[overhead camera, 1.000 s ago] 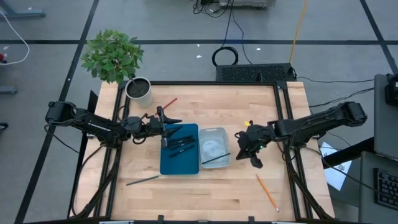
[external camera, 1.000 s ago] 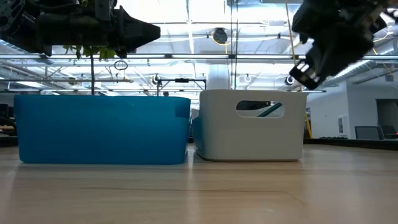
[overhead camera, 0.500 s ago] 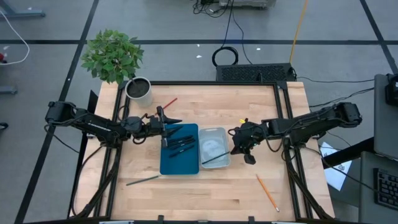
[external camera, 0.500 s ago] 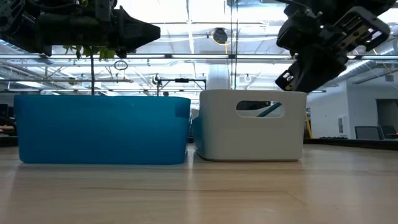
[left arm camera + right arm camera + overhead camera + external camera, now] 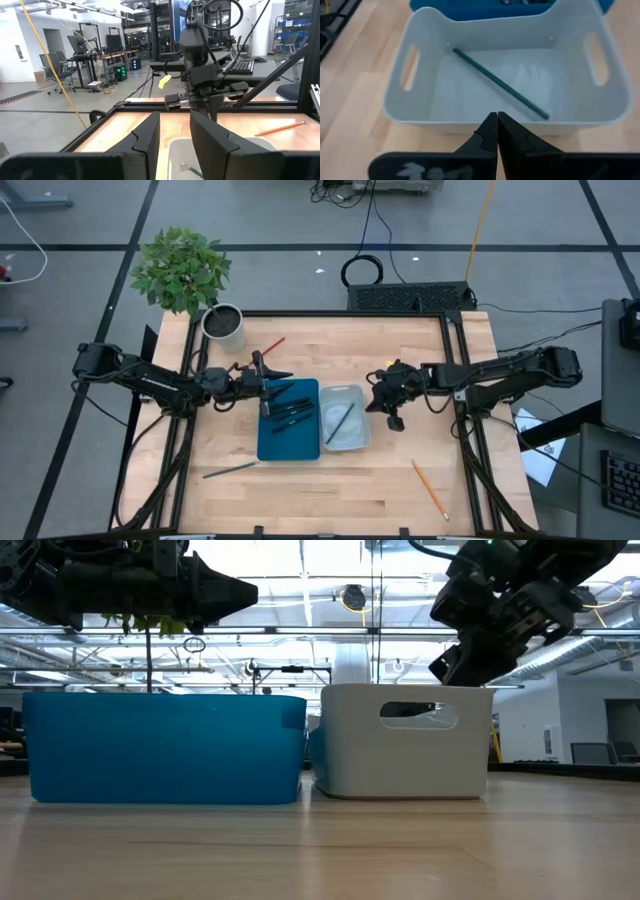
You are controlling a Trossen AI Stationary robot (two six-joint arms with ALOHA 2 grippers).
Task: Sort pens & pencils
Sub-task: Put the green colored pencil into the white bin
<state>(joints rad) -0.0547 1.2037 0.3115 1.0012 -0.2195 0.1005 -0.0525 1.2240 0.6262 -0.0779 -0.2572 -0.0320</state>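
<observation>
One green pencil [image 5: 501, 86] in white bin [image 5: 418, 31], pens [image 5: 290, 409] in blue tray [image 5: 271, 445], right hand [image 5: 497, 131] clenched empty.

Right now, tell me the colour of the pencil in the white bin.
Dark green, clearest in the right wrist view: the pencil lies slantwise across the bin floor.

Blue tray [image 5: 165, 747] contents hidden behind wall in low view. Pens [image 5: 522, 1] cut off at right wrist view's edge. Left gripper [image 5: 235, 590] fingertips indistinct in low view, silhouetted dark.
</observation>
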